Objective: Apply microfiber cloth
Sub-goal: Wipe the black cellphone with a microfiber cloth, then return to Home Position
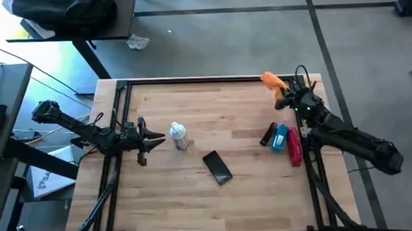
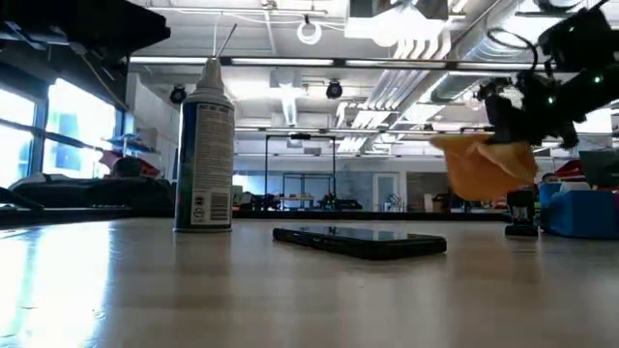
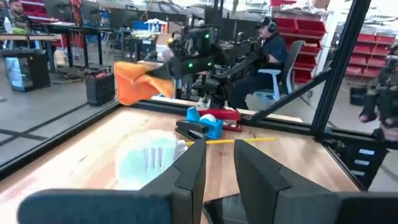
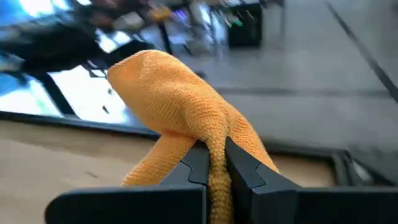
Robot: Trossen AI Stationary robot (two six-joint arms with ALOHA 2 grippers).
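The right gripper (image 4: 216,163) is closed tight on a fold of the orange cloth (image 1: 273,80), holding it up off the tabletop (image 1: 227,114) at the far right corner (the cloth droops clear of the wood in the low view). Below that arm, near the right edge, lie a blue item (image 1: 281,138), a red one (image 1: 294,147) and a small black piece (image 1: 267,135). A black phone (image 1: 217,166) lies flat mid-table, with a spray can (image 1: 178,135) standing to its left. The left gripper (image 1: 150,140) waits just left of the can, its fingers (image 3: 186,177) apart and holding nothing.
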